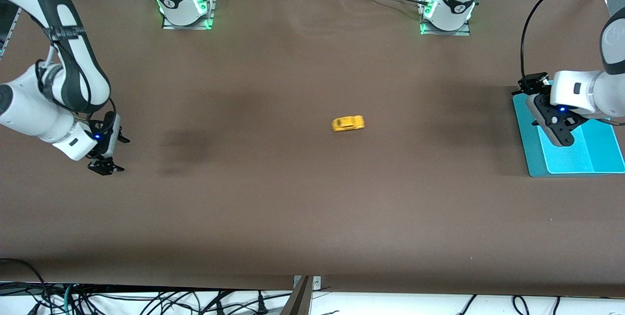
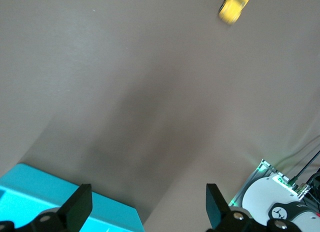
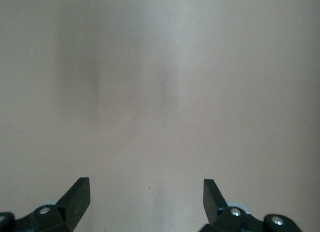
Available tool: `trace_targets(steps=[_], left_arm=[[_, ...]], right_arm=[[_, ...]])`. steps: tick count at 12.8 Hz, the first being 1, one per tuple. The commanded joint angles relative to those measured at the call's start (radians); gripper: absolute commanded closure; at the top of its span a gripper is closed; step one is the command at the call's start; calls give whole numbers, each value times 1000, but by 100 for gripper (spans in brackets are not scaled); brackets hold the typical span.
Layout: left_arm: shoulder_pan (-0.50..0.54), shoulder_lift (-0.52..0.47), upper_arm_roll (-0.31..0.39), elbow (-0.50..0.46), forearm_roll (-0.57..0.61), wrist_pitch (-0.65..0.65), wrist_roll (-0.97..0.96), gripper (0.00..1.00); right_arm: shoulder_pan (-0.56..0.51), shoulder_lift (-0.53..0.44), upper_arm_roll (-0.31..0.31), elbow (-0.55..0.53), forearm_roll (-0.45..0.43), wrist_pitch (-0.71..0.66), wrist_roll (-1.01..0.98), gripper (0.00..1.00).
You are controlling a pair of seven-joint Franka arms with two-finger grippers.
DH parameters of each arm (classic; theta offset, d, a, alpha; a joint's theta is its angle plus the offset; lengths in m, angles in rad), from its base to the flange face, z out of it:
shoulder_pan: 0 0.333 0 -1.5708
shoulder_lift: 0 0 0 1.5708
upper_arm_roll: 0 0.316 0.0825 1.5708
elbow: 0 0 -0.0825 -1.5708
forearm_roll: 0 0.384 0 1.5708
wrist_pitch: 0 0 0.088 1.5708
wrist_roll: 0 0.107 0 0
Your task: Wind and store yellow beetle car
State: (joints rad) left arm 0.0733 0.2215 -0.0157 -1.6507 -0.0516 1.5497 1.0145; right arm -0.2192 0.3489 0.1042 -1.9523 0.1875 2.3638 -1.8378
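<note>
The yellow beetle car [image 1: 348,123] stands alone on the brown table, about midway between the two arms. It also shows in the left wrist view [image 2: 235,4], a good way off from the fingers. My left gripper [image 1: 549,122] is open and empty, high over the edge of the turquoise bin [image 1: 586,154] at the left arm's end of the table. In its own view [image 2: 148,209] a corner of the bin [image 2: 60,202] lies under one finger. My right gripper [image 1: 113,154] is open and empty over bare table at the right arm's end; in its own view [image 3: 147,199] only table shows.
The two arm bases [image 1: 185,2] [image 1: 447,7] stand along the table's edge farthest from the front camera; the left one shows in the left wrist view [image 2: 272,202]. Cables hang below the table's front edge [image 1: 146,300].
</note>
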Motion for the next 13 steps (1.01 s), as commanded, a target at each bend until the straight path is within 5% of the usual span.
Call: trace_targets(steps=[1, 9, 13], left_arm=[[-4, -16, 0, -107, 21, 76, 87, 0], [-3, -105, 0, -478, 26, 410, 277, 0], [-4, -134, -21, -596, 94, 561, 295, 0]], right_arm=[[7, -137, 6, -28, 6, -84, 136, 0], [37, -353, 6, -28, -2, -230, 740, 0], [80, -409, 5, -20, -60, -322, 1229, 0]])
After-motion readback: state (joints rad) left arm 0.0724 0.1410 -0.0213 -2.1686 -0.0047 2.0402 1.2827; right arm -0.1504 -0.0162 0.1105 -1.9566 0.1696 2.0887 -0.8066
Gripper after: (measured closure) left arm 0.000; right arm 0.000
